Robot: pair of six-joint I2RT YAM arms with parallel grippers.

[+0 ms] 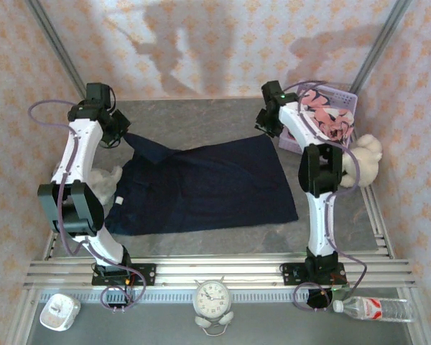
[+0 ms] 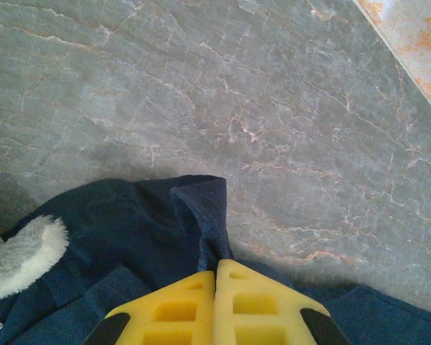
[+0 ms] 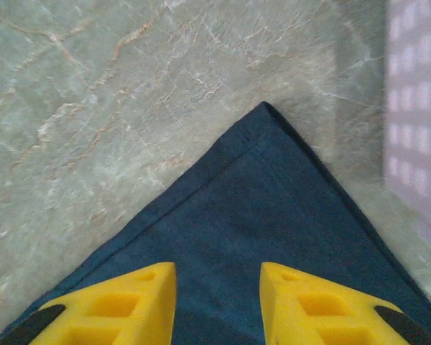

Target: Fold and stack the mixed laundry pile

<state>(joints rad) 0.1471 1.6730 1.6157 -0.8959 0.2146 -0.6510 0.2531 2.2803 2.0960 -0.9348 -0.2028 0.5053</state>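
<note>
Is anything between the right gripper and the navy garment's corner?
Nothing visible. The right gripper, jaws open, faces the navy garment at its corner with only bare cloth ahead; the lavender basket stands off to the right.

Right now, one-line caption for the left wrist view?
Left gripper shut on a fold of the navy garment over the marble table, plush toy at left.

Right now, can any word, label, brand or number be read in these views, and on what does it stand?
Nothing can be read.
White round alarm clock: dial numerals too small.
Clear plastic water bottle: red label blurred.
Dark navy cloth garment: white tag, unreadable.
</note>
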